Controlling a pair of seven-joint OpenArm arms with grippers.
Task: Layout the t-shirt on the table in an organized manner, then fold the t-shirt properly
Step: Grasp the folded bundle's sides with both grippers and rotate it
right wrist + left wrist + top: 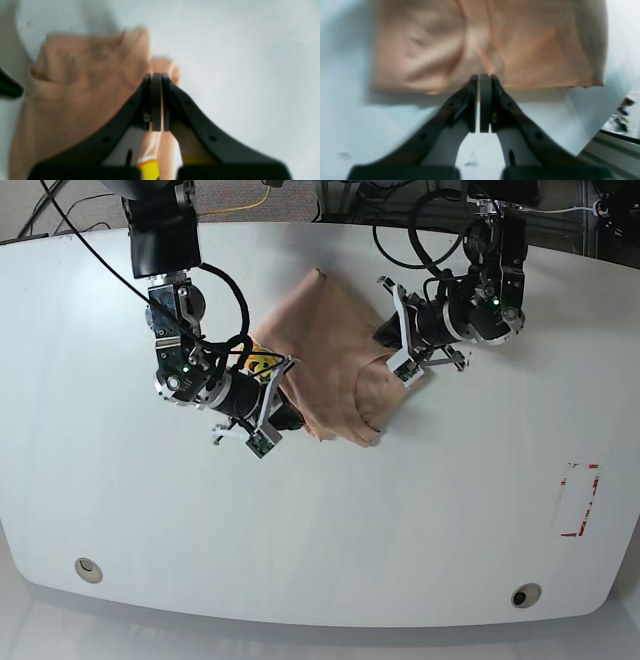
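Observation:
The peach t-shirt [325, 345] lies crumpled and partly doubled over at the middle back of the white table [400, 520]. My left gripper [392, 345] is at the shirt's right edge. In the left wrist view, this gripper [479, 76] is shut, and the t-shirt [520, 45] bunches toward its tips. My right gripper [283, 398] is at the shirt's lower left. In the right wrist view, that gripper [156, 75] is shut with peach cloth beyond its tips. The rest of the t-shirt [75, 75] spreads to the left, and a yellow print [148, 170] shows below.
A red tape rectangle [580, 500] marks the table's right side. Two round grommets [88, 569] [526, 594] sit near the front edge. Black cables [420, 230] run off the back edge behind the arms. The table's edge [595, 140] shows at the lower right of the left wrist view.

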